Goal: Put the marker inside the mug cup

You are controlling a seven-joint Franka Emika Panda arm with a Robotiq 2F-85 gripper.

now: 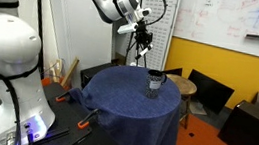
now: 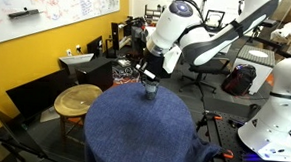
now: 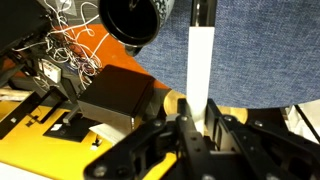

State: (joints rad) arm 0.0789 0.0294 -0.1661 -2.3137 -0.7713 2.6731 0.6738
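Observation:
My gripper [image 3: 196,122] is shut on the marker [image 3: 200,62], whose white body sticks out from between the fingers with its dark end pointing away. The mug cup [image 3: 134,20] is dark and glossy; its open mouth shows at the top of the wrist view, left of the marker tip. In both exterior views the mug [image 1: 154,82] [image 2: 150,89] stands upright near the edge of the blue-covered round table [image 1: 130,108]. The gripper [image 1: 142,40] [image 2: 144,71] hangs above and a little beside the mug, apart from it.
A round wooden stool [image 2: 78,97] stands beside the table. A black box [image 3: 115,97] and a tangle of white cables [image 3: 62,45] lie on the floor below. A black chair and a yellow wall with a whiteboard [image 1: 232,21] are behind.

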